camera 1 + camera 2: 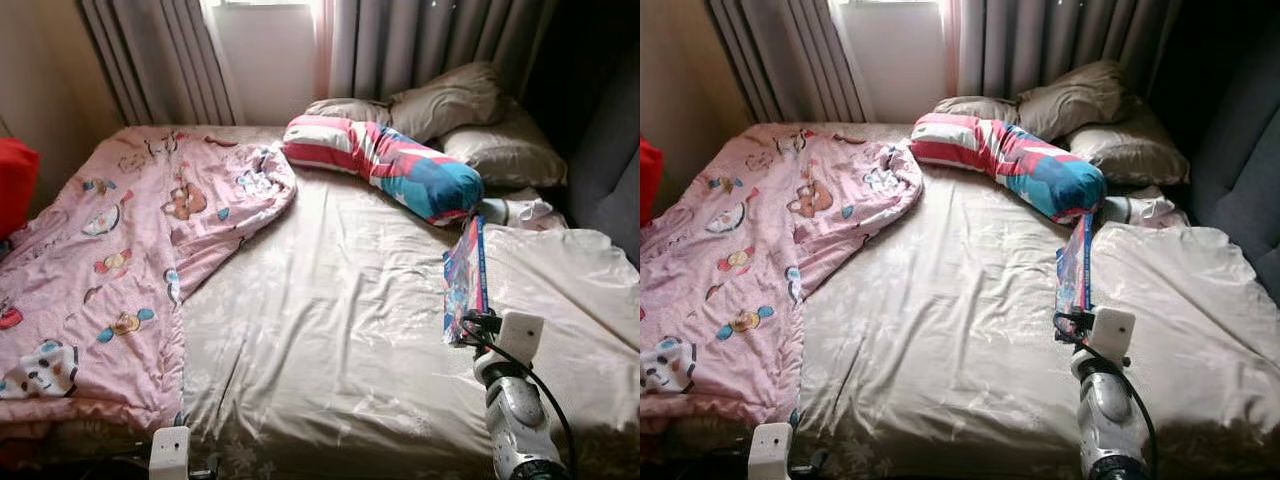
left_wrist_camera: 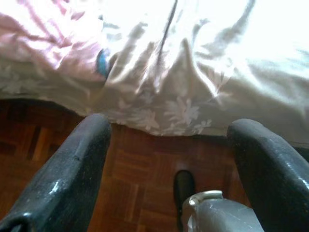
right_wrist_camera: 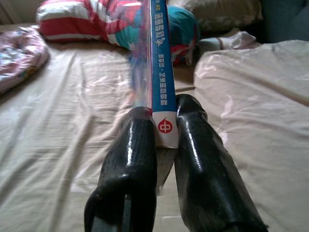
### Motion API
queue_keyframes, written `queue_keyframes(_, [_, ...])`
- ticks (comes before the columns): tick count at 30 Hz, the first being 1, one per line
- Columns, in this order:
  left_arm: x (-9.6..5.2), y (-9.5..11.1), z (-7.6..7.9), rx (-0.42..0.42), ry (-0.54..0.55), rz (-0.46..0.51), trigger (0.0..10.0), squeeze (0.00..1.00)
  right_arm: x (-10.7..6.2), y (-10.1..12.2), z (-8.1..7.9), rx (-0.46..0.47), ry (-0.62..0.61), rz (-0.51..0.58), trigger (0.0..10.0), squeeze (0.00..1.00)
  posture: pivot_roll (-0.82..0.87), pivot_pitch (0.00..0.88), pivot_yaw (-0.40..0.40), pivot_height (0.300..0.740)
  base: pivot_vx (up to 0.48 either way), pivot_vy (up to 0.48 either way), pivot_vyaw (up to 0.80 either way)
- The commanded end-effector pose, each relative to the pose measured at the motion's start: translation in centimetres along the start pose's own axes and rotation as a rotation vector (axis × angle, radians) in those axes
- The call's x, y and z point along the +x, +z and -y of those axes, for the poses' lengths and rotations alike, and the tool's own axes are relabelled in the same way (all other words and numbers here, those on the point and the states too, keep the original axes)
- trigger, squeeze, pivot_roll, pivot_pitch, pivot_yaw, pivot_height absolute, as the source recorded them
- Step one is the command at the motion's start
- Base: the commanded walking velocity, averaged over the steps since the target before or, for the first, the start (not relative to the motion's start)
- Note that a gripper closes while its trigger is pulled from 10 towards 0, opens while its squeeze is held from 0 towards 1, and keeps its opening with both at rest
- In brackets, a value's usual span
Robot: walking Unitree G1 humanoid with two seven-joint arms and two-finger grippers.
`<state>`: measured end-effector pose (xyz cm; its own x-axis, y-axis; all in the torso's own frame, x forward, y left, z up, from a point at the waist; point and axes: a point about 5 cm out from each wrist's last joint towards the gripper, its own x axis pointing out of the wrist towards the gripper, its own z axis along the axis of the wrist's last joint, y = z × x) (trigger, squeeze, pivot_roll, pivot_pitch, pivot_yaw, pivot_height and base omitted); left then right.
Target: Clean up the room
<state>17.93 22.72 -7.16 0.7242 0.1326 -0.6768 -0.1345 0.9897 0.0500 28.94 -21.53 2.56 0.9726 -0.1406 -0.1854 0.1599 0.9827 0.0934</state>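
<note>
My right gripper is shut on a thin book with a blue spine, held on edge above the right half of the bed. The book's spine runs away from the two black fingers toward the striped bolster pillow. The right arm reaches in from the near side of the bed. My left gripper hangs open low by the bed's front edge, over the wooden floor, with nothing between its fingers.
A pink cartoon-print blanket covers the bed's left half. Beige pillows lie at the head beneath grey curtains. A white crumpled item sits beside the bolster. A red object is at the far left. A dark headboard flanks the right.
</note>
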Motion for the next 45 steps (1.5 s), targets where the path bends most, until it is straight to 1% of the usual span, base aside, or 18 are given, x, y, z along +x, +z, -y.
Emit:
queue_keyframes(1, [-0.2, -0.5, -0.3, 0.002, 0.007, -0.018, 10.0, 0.00, 0.5, 1.0, -0.2, 0.008, 0.003, 0.047, 10.0, 0.00, -0.03, 0.004, 0.005, 0.740, 0.289, 0.000, 0.00])
queue_keyframes(6, [-0.2, -0.6, -0.3, 0.000, 0.009, -0.022, 10.0, 0.00, 0.5, 1.1, -0.3, 0.003, 0.006, 0.052, 10.0, 0.00, -0.03, 0.005, 0.004, 0.740, 0.280, 0.000, 0.00])
queue_keyframes(23, [-0.5, -1.3, -0.6, 0.001, 0.015, -0.048, 10.0, 0.00, 0.5, 0.9, -0.4, 0.009, 0.003, 0.039, 10.0, 0.00, -0.03, 0.011, 0.002, 0.740, 0.000, 0.000, 0.00])
queue_keyframes(28, [-0.5, -1.4, -0.6, 0.001, 0.016, -0.053, 10.0, 0.00, 0.5, 0.9, -0.5, 0.009, 0.011, 0.037, 10.0, 0.00, -0.03, 0.011, 0.002, 0.740, 0.000, 0.000, -0.77])
queue_keyframes(34, [-0.5, -1.5, -0.5, 0.005, 0.014, -0.059, 10.0, 0.00, 0.5, 0.8, -0.5, 0.000, 0.013, 0.032, 10.0, 0.00, -0.03, 0.010, 0.003, 0.740, 0.000, 0.000, 0.00])
queue_keyframes(38, [-0.5, -1.5, -0.4, 0.007, 0.012, -0.062, 10.0, 0.00, 0.4, 0.5, -0.9, -0.018, 0.056, 0.015, 10.0, 0.00, -0.03, 0.011, 0.001, 0.740, 0.000, 0.000, 0.00])
queue_keyframes(42, [-0.6, -1.6, -0.4, 0.009, 0.010, -0.065, 10.0, 0.00, 0.4, 0.4, -0.8, -0.026, 0.049, 0.008, 10.0, 0.00, -0.03, 0.011, 0.003, 0.740, 0.000, 0.000, 0.00])
queue_keyframes(44, [-0.6, -1.6, -0.5, 0.011, 0.009, -0.068, 10.0, 0.00, 0.4, 0.4, -0.8, -0.034, 0.049, 0.009, 10.0, 0.00, -0.04, 0.009, 0.004, 0.740, 0.000, 0.000, 0.00])
queue_keyframes(45, [-0.6, -1.6, -0.5, 0.011, 0.009, -0.069, 10.0, 0.00, 0.4, 0.5, -0.8, -0.053, 0.056, 0.008, 10.0, 0.00, -0.04, 0.007, 0.005, 0.740, 0.000, 0.000, 0.00])
